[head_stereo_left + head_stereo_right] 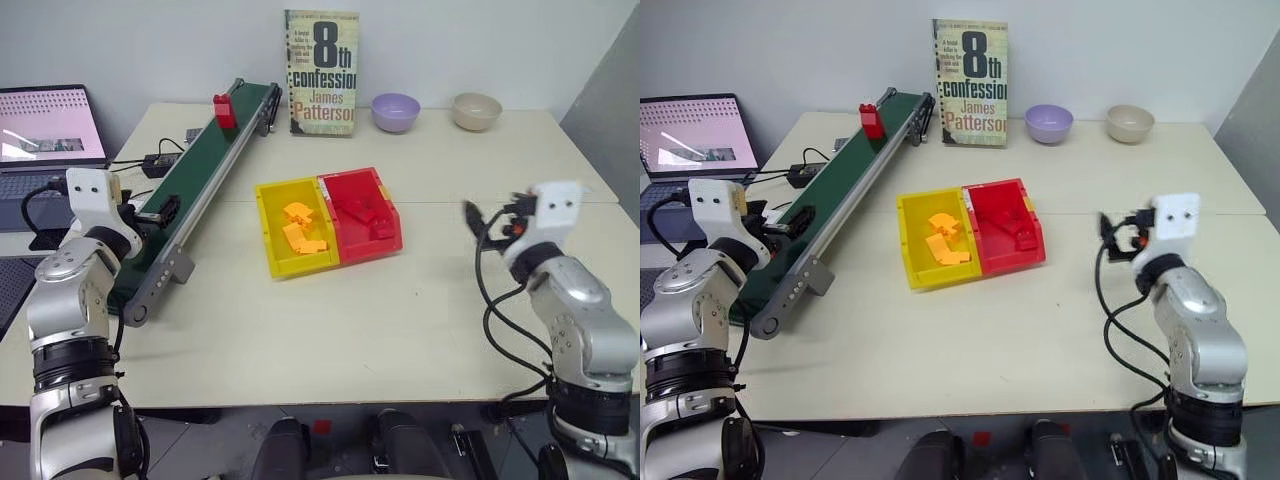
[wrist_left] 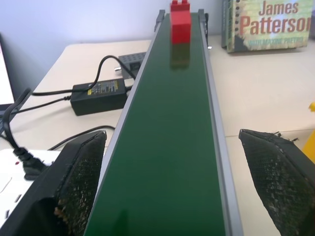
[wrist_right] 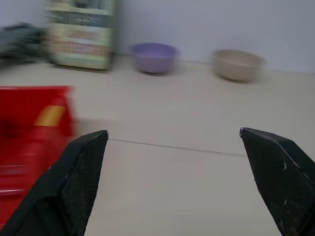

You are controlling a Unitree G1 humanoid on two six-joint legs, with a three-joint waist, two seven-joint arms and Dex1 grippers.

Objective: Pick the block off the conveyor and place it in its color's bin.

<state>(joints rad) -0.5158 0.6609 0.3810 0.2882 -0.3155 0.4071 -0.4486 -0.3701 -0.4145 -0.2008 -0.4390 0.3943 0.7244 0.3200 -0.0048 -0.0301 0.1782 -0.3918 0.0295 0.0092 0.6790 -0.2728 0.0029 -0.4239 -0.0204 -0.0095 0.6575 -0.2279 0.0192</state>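
Looking from the head camera, you see the block (image 1: 224, 109) standing on the far end of the conveyor (image 1: 200, 175), well apart from the left gripper (image 1: 160, 212) at the near end. The bin (image 1: 362, 215) sits mid-table, joined to the yellow tray (image 1: 293, 229).

From the left wrist, you see both fingers spread wide beside the belt, holding nothing.

From the right wrist, the right gripper (image 3: 174, 172) is wide apart and empty, near the bin.

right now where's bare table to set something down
Free: the near table in front of the bins, and the stretch between the red bin and the right gripper. Crowded: left of the conveyor, with cables and a laptop.
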